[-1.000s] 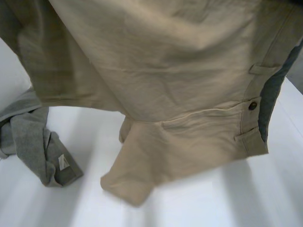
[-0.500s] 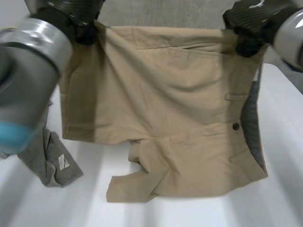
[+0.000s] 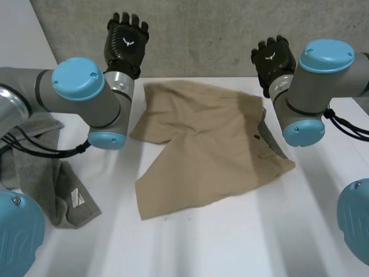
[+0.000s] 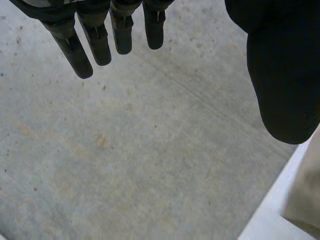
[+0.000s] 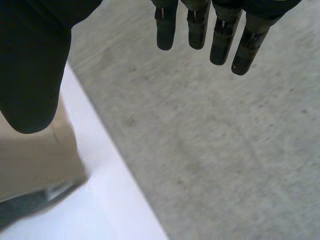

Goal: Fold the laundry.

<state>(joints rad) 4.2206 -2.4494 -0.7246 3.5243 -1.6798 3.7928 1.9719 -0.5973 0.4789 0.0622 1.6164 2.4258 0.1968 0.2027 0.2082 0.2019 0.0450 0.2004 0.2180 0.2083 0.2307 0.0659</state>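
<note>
A pair of khaki shorts (image 3: 207, 150) is seen lying crumpled and loosely spread on the middle of the white table (image 3: 230, 242) in the head view. One leg is fanned out toward 7 o'clock and the waistband is turned toward 3 o'clock. A dark button (image 3: 256, 137) is visible at the waistband, and a strip of dark lining (image 3: 274, 147) is exposed just beside it. The shorts are touched by neither hand.

At 11 o'clock from the shorts, the left hand (image 3: 125, 43) is raised above the table's far edge, its back turned to the camera. In the left wrist view its fingers (image 4: 95, 42) are held straight and apart from the thumb (image 4: 285, 75), with nothing between them. A corner of the khaki cloth is seen past the thumb, at the table's edge.

At 1 o'clock from the shorts, the right hand (image 3: 272, 57) is raised as well. In the right wrist view its fingers (image 5: 220, 37) are straight, the thumb (image 5: 35, 65) is spread wide, and nothing is held. Khaki cloth and the dark lining lie beneath the thumb.

At 9 o'clock, well apart from the shorts, a grey garment (image 3: 57, 190) is heaped at the table's edge, partly under the left arm (image 3: 86, 109), with a white label (image 3: 76, 199) showing. A concrete wall (image 3: 202, 29) stands behind the table.
</note>
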